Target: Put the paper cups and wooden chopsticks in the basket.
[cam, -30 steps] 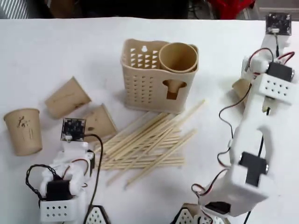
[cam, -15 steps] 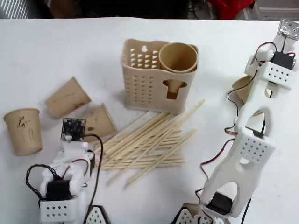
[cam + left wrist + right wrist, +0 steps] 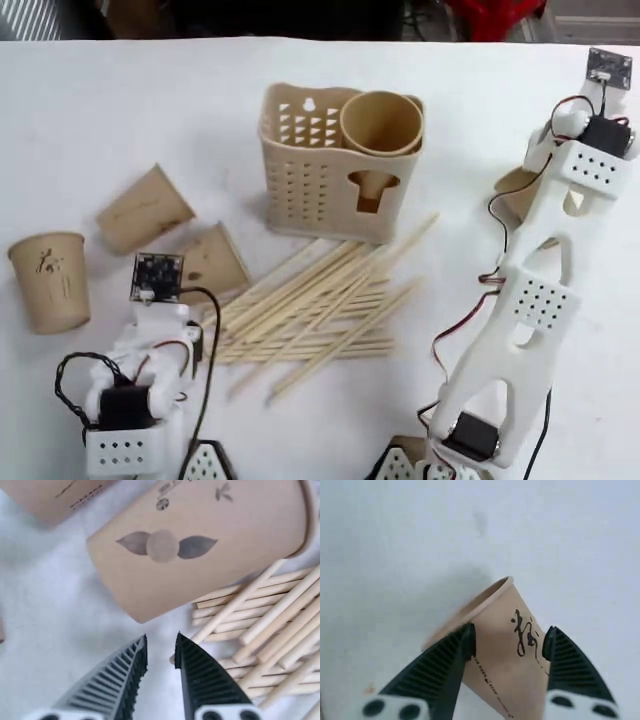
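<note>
Right gripper (image 3: 510, 630): ribbed black jaws set apart, straddling a paper cup (image 3: 505, 655) that lies on its side on the white table (image 3: 395, 540), rim pointing away from the wrist. Neither jaw visibly presses the wall yet. Judged step: grasping this cup, which lies well to the right of the basket (image 3: 310, 190). The next move calls for a gentle closure, since thin paper walls would buckle under a hard pinch and the tapered cone may slip toward its narrow base. A lift and carry to the basket would follow.

Left gripper (image 3: 161, 640): jaws a narrow slit apart with nothing between them, hanging just above the table beside another tipped cup (image 3: 200, 535) and the ends of the wooden chopsticks (image 3: 260, 630).

Basket: cream plastic, rectangular, perforated walls with a cut-out handle; one cup (image 3: 381, 122) already sits in its right half. The chopsticks (image 3: 320, 310), pale, round and slender, lie in a loose crossed heap in front of it. Three tan cups (image 3: 145, 208) lie left of the heap. Most of the task appears to remain
</note>
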Controlling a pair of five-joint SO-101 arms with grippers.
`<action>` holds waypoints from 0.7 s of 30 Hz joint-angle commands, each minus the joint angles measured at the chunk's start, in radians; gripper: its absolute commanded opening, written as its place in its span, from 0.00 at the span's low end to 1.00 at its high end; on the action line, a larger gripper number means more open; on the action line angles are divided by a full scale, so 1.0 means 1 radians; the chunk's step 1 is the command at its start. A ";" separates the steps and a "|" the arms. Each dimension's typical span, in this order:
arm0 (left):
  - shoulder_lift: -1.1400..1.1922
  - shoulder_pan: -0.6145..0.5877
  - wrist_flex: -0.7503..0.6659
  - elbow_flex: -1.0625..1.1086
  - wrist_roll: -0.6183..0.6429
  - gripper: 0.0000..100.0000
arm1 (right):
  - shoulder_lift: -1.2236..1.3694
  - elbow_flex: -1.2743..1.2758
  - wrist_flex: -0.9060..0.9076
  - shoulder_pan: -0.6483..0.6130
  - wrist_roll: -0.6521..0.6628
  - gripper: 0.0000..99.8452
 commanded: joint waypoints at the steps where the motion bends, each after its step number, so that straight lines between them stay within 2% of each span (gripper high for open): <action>1: -0.005 0.007 0.006 -0.002 -0.008 0.11 | 0.030 -0.005 0.099 0.024 0.052 0.22; 7: -0.005 0.007 0.006 -0.002 -0.008 0.11 | -0.033 0.005 0.117 0.039 0.063 0.22; 16: -0.005 0.007 0.006 -0.002 -0.008 0.11 | -0.354 0.138 0.113 -0.028 0.057 0.22; 21: -0.005 0.007 0.006 -0.002 -0.008 0.11 | -0.395 0.153 -0.001 -0.050 0.021 0.22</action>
